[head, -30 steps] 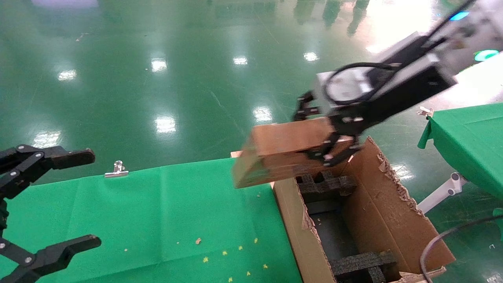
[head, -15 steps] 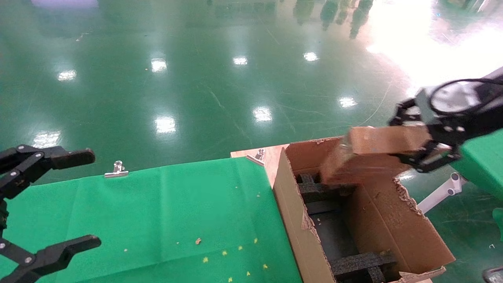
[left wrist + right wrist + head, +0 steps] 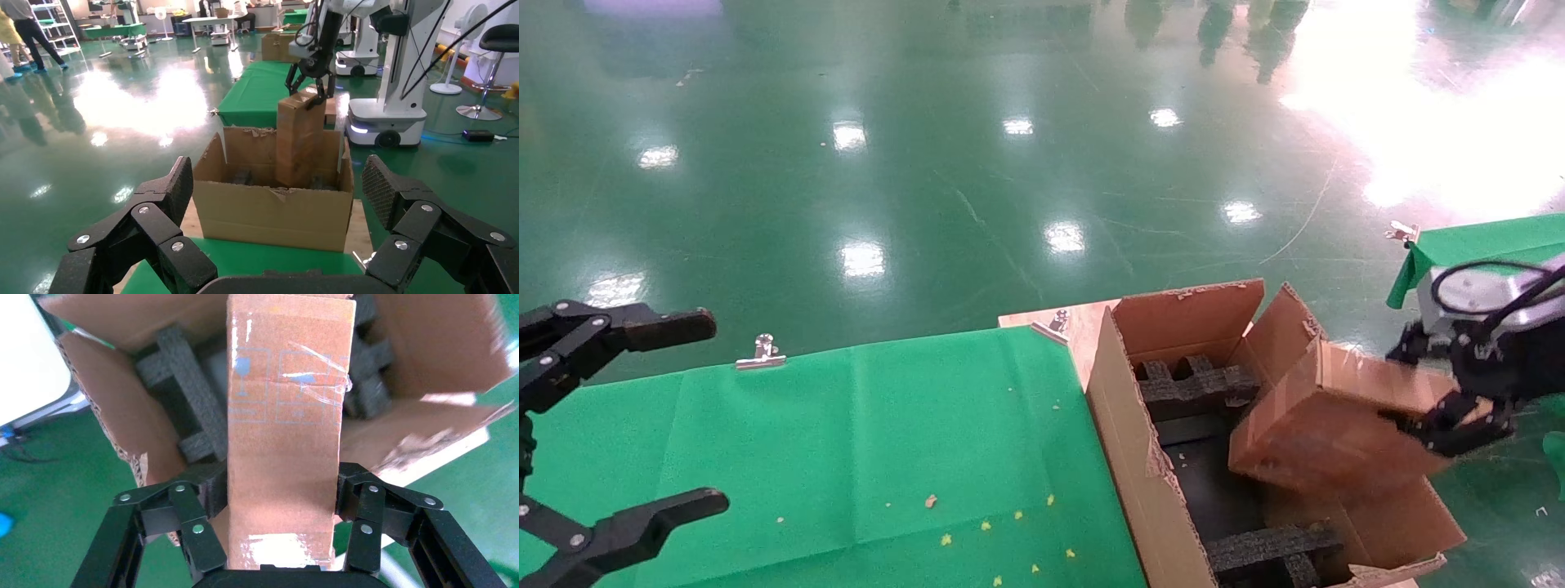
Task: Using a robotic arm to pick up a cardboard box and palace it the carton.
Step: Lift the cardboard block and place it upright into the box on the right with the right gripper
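Observation:
My right gripper (image 3: 1434, 404) is shut on the cardboard box (image 3: 1324, 429), a small oblong brown box with clear tape. It holds the box tilted at the carton's right side, with the lower end down inside the opening. The carton (image 3: 1124, 441) is large, brown and ragged-flapped, and stands at the table's right end. In the right wrist view the gripper (image 3: 281, 496) clamps the box (image 3: 284, 416) on both sides above the carton (image 3: 110, 392). My left gripper (image 3: 695, 416) is open and empty at the far left. The left wrist view shows it (image 3: 278, 184) facing the carton (image 3: 269, 214) and the box (image 3: 300, 141).
Black foam inserts (image 3: 1193, 384) lie inside the carton. A green cloth (image 3: 887, 441) covers the table, with a metal clip (image 3: 762, 351) on its far edge. A second green table (image 3: 1491, 237) is at the right. A white robot base (image 3: 392, 116) stands beyond the carton.
My right gripper has carried the box from above the carton's far left corner to the right and down into the carton's right side. The left arm has not moved.

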Controlling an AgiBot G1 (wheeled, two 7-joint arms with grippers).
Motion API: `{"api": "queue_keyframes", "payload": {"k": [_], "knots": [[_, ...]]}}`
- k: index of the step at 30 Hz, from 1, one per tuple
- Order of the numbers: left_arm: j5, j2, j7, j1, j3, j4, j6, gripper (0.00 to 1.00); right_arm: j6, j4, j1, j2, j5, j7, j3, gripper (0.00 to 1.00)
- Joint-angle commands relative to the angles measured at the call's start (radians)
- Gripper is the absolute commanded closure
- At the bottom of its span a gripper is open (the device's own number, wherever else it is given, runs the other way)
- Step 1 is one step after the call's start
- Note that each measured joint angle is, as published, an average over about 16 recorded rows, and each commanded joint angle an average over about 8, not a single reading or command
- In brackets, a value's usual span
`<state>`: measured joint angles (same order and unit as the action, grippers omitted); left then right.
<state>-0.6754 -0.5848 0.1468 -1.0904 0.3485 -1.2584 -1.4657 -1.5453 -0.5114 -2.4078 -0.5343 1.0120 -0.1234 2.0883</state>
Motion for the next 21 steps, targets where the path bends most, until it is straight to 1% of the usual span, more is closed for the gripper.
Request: {"api": "queue_keyframes", "payload": {"k": [1,6,11,16,21], "knots": [[0.000,0.000,0.000,0.000,0.000,0.000,0.000,0.00,0.011,0.032,0.030,-0.010,-0.010,0.024,0.011,1.00],[0.000,0.000,0.000,0.000,0.000,0.000,0.000,0.00,0.065,0.083,0.092,-0.010,-0.037,0.089,0.010,1.00],[0.000,0.000,0.000,0.000,0.000,0.000,0.000,0.00,0.109,0.115,0.138,-0.006,-0.078,0.179,0.000,1.00],[0.000,0.000,0.000,0.000,0.000,0.000,0.000,0.00,0.126,0.125,0.170,0.000,-0.126,0.254,-0.015,1.00],[0.000,0.000,0.000,0.000,0.000,0.000,0.000,0.00,0.136,0.131,0.191,0.011,-0.163,0.278,-0.027,1.00]]}}
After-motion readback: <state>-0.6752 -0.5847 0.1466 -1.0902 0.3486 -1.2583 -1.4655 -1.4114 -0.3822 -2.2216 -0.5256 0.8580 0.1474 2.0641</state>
